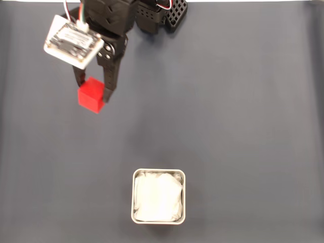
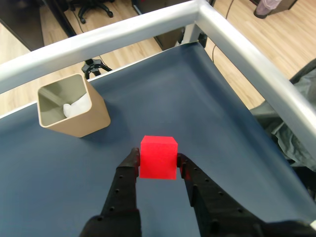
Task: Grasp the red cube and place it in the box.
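1. In the fixed view the arm (image 1: 126, 20) runs off the top edge, so its base is cut away.
2. There the circuit board (image 1: 75, 40) covers the upper part of the end effector (image 1: 91, 96).
3. In the wrist view the end effector's (image 2: 158, 160) rear is cut off at the bottom edge.
4. The box (image 2: 74, 108) wall hides most of its white lining (image 2: 76, 106).

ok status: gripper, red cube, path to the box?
Gripper shut on small matte red cube. Square pale-rimmed box with white paper lining sits apart, open top. Dark mat between them bare.
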Controlling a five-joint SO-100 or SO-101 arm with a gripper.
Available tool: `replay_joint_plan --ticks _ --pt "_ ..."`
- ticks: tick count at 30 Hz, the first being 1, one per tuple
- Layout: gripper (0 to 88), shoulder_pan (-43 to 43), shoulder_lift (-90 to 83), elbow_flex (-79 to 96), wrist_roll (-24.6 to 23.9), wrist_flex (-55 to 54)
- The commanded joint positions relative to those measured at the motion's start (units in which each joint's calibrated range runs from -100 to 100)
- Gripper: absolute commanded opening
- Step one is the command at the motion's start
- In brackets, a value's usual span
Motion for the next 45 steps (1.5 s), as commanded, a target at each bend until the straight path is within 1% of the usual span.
replay_joint_plan --ticks 1,17,45 --pt "11.4 -3.5 1.4 -4.8 0.4 -1.7" --pt "11.4 -14.5 11.1 -14.0 -0.2 -5.5" --pt "11.2 -21.0 31.7 -29.6 -0.6 -12.8"
